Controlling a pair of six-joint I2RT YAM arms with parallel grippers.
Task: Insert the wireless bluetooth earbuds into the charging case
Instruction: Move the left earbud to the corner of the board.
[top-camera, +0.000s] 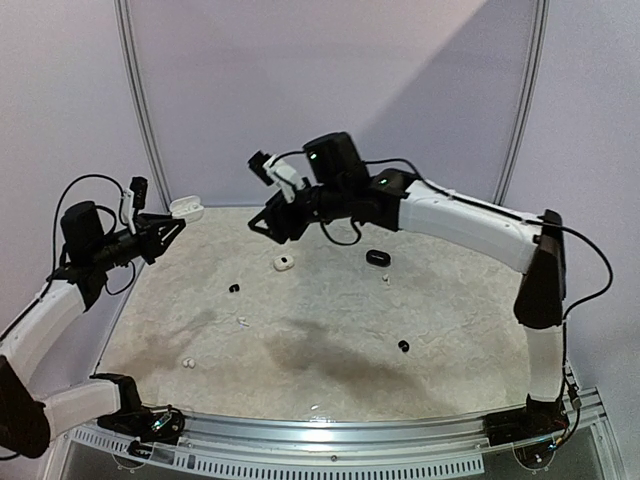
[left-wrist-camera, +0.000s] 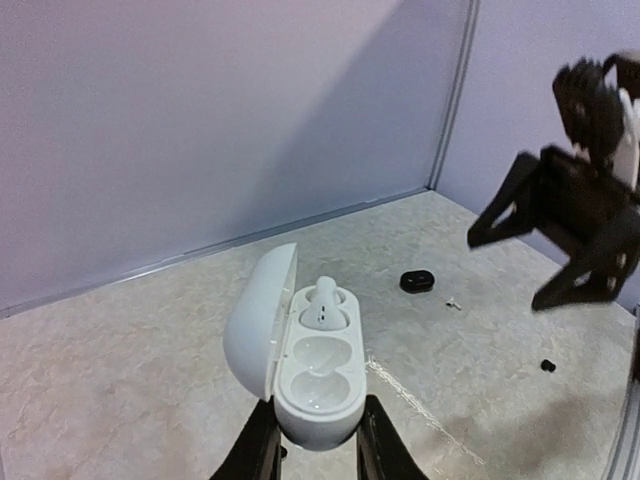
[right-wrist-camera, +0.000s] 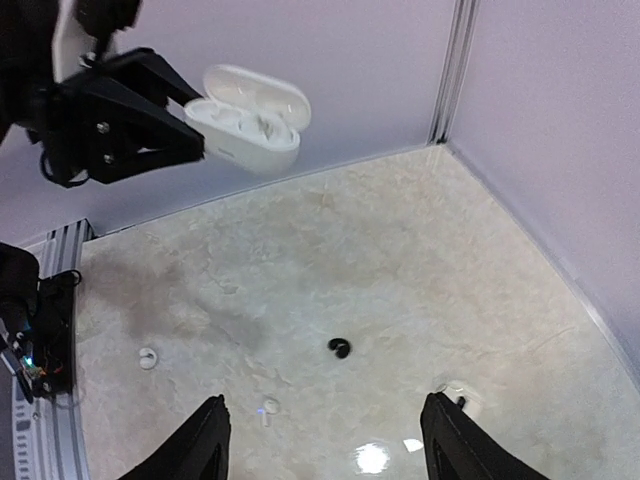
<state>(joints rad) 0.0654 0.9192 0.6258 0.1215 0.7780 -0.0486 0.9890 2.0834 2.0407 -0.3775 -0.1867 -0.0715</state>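
Note:
My left gripper (left-wrist-camera: 318, 410) is shut on an open white charging case (left-wrist-camera: 318, 362) and holds it in the air over the table's far left corner; both show in the top view, gripper (top-camera: 176, 226) and case (top-camera: 187, 208). One white earbud (left-wrist-camera: 325, 304) sits in the case's far slot, the near slot is bare, and the lid stands open to the left. My right gripper (right-wrist-camera: 325, 400) is open and empty, high above a black earbud (right-wrist-camera: 340, 347) and two white earbuds (right-wrist-camera: 266, 409) (right-wrist-camera: 148, 357). It faces the case (right-wrist-camera: 250, 120).
A closed black case (top-camera: 377, 258) lies at the back middle, with a tiny white piece (top-camera: 386, 279) beside it. A small white item with a dark spot (top-camera: 284, 263) lies under the right gripper (top-camera: 265, 220). Another black earbud (top-camera: 403, 346) lies at the front right. Walls enclose the back and sides.

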